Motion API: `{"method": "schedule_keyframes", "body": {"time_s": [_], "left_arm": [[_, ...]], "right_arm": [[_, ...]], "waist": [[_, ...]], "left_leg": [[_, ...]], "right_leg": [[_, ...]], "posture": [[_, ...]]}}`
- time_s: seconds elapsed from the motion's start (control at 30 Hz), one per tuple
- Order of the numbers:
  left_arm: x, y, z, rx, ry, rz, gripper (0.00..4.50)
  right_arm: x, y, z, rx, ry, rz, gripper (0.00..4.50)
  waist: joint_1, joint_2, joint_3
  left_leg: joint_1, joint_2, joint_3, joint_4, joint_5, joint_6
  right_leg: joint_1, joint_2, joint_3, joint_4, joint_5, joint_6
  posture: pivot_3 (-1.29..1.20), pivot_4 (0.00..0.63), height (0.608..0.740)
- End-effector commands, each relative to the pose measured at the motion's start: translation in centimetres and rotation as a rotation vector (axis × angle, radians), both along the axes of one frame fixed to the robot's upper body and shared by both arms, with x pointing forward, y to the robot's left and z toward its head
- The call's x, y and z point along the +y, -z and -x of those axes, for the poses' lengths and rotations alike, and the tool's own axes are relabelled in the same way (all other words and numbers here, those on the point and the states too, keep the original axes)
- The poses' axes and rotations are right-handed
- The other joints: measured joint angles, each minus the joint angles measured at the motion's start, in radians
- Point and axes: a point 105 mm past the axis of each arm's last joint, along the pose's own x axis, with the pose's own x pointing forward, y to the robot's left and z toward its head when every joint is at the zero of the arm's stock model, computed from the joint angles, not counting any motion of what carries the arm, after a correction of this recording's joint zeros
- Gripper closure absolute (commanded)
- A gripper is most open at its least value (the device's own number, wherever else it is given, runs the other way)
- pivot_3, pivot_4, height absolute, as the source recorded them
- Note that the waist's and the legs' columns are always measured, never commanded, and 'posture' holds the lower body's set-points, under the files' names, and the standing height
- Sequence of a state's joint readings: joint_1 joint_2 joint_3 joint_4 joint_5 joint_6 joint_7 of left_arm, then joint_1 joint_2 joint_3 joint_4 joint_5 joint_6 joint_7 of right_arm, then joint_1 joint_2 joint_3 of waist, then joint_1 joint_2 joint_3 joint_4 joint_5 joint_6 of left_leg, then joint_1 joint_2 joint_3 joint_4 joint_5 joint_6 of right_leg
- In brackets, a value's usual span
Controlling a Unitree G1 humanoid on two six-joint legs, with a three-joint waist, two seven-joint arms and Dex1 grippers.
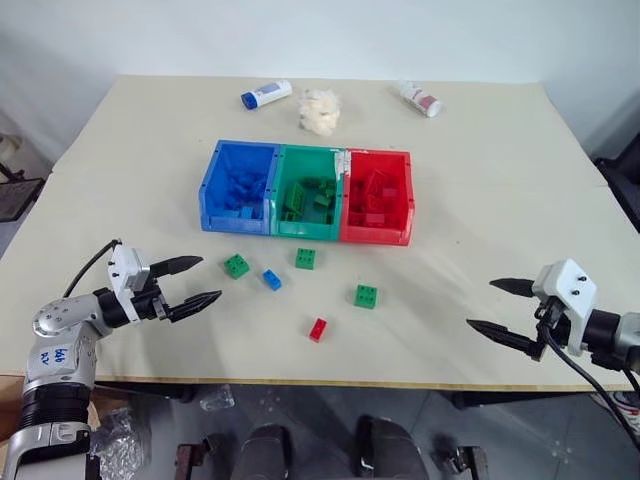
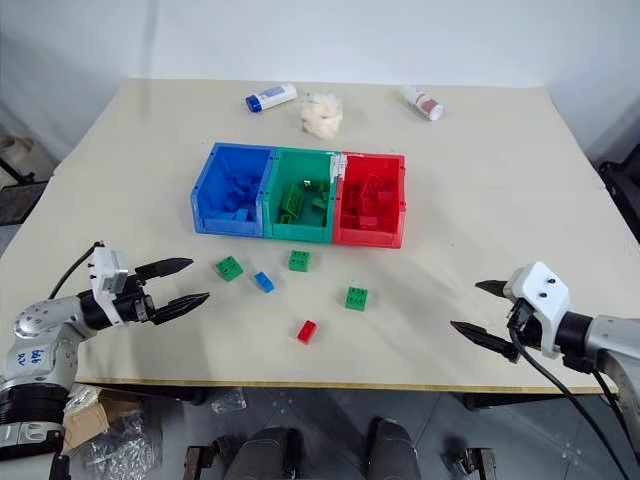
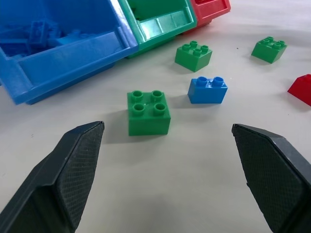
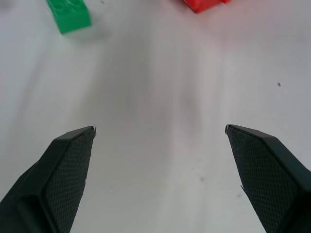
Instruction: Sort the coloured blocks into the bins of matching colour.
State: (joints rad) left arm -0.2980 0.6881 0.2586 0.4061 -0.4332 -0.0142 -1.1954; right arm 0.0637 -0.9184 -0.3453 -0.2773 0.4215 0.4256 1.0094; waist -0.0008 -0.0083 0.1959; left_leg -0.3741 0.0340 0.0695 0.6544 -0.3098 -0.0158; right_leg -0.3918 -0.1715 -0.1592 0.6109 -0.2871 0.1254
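Hovering low over the near left part of the pale beige worktop, the left gripper has its two black jaws spread wide with nothing between them, aimed toward the loose bricks. At the near right edge, the right gripper also hangs with its jaws spread and empty, well apart from every brick.

Nearest of the small studded plastic toy bricks is a red brick, lying alone toward the front middle. Just beyond it to the right sits a green four-stud brick. To the left lies a small blue two-stud brick, and just beside it, closest to the left gripper, a green brick. A third green brick rests nearer the tubs. All five lie separate on the worktop, none touching another.

Behind them stand three joined translucent plastic tubs in a row: a blue bin on the left, a green bin in the middle and a red bin on the right. Each already holds several bricks of its own colour.

Toward the far edge lie a white bottle with a blue cap, a white fluffy wad and a white bottle with a reddish label.
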Motion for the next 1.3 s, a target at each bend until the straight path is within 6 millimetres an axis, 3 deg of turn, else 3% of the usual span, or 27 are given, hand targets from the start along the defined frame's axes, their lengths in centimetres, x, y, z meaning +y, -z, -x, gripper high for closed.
{"method": "schedule_keyframes", "body": {"time_s": [0.03, 0.23, 0.43, 0.83, 0.93, 1.17, 1.3], "left_arm": [[-0.1, -0.6, 0.5, -0.041, 0.009, 0.008, 0.0], [-0.6, -0.3, 2.4, -0.037, 0.032, 0.028, 0.0], [-0.7, -0.1, 4.6, -0.026, 0.049, 0.056, 0.0], [-1.7, 0.8, 6.3, -0.007, 0.03, 0.091, 0.0], [-1.8, 0.9, 6.5, -0.006, 0.03, 0.091, 0.0], [-1.6, 0.9, 6.0, -0.024, 0.017, 0.093, 0.0], [-1.8, 0.9, 5.4, -0.041, 0.009, 0.104, 0.0]], "right_arm": [[2.6, -0.9, -0.4, -0.019, -0.101, 0.001, 0.03], [7.8, -0.1, -2.1, 0.009, -0.271, -0.028, 0.03], [11.0, 0.9, -3.9, 0.016, -0.366, -0.039, 0.03], [14.5, 2.4, -4.8, 0.031, -0.461, -0.088, 0.03], [14.6, 2.5, -5.1, 0.015, -0.443, -0.102, 0.63], [14.9, 2.0, -5.3, -0.032, -0.411, -0.125, 2.93], [15.7, -0.6, -5.7, -0.112, -0.364, -0.225, 3.04]], "waist": [[-0.004, 0.0, 0.0], [-0.006, 0.0, 0.0], [-0.001, 0.0, 0.0], [-0.003, 0.0, 0.0], [-0.003, 0.0, 0.0], [-0.003, 0.0, 0.0], [-0.003, 0.0, 0.0]], "left_leg": [[0.0, 0.0, 0.0, 0.0, 0.0, 0.0], [0.001, 0.003, 0.001, 0.001, 0.0, -0.001], [-0.001, 0.003, 0.001, 0.001, -0.001, 0.0], [-0.001, 0.004, 0.001, 0.003, -0.001, 0.0], [-0.002, 0.004, 0.002, 0.004, -0.001, 0.0], [-0.002, 0.005, 0.002, 0.005, -0.001, -0.001], [-0.002, 0.005, 0.002, 0.005, -0.001, -0.001]], "right_leg": [[0.0, 0.0, 0.0, 0.0, 0.0, 0.0], [-0.001, 0.002, 0.001, 0.001, 0.001, -0.001], [-0.001, 0.002, 0.0, 0.0, 0.001, -0.001], [-0.002, 0.003, 0.0, 0.002, 0.001, -0.001], [-0.002, 0.003, 0.001, 0.002, 0.002, -0.002], [-0.002, 0.004, 0.001, 0.002, 0.002, -0.003], [-0.002, 0.004, 0.001, 0.002, 0.002, -0.003]], "posture": [[0.0, 0.15, 0.74], [0.0, 0.15, 0.74], [0.0, 0.15, 0.74], [0.0, 0.15, 0.74], [0.0, 0.15, 0.74], [0.0, 0.15, 0.74], [0.0, 0.15, 0.74]]}}
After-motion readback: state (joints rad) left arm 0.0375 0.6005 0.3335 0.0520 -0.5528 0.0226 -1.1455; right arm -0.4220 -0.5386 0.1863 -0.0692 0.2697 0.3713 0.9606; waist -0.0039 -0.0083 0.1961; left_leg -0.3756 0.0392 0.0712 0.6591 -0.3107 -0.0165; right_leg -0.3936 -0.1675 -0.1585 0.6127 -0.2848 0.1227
